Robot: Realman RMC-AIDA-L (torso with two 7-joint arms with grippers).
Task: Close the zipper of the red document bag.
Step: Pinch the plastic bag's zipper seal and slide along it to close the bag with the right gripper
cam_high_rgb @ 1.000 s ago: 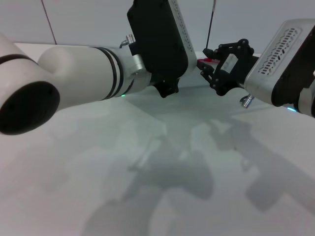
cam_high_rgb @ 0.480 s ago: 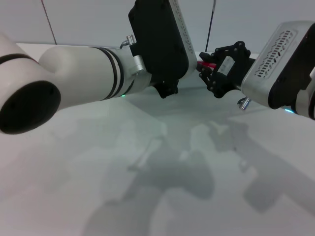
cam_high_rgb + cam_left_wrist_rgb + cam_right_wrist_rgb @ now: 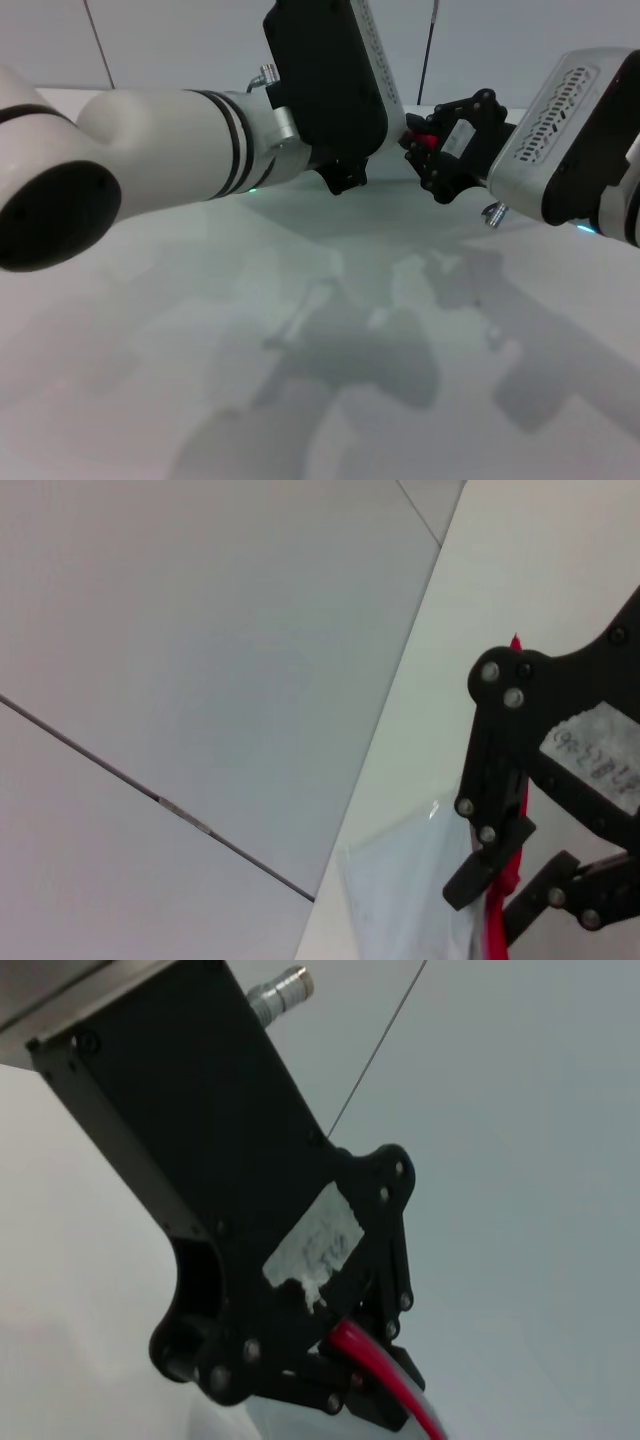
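Red zipper [image 3: 375, 1365] sits pinched in my left gripper [image 3: 345, 1360], steadying the bag edge [image 3: 410, 880]; my right gripper [image 3: 425, 150] clamps beside it.

Bare table [image 3: 330, 400] before both arms

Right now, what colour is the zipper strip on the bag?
Bright red; the zipper shows best in the right wrist view, against the pale translucent bag.
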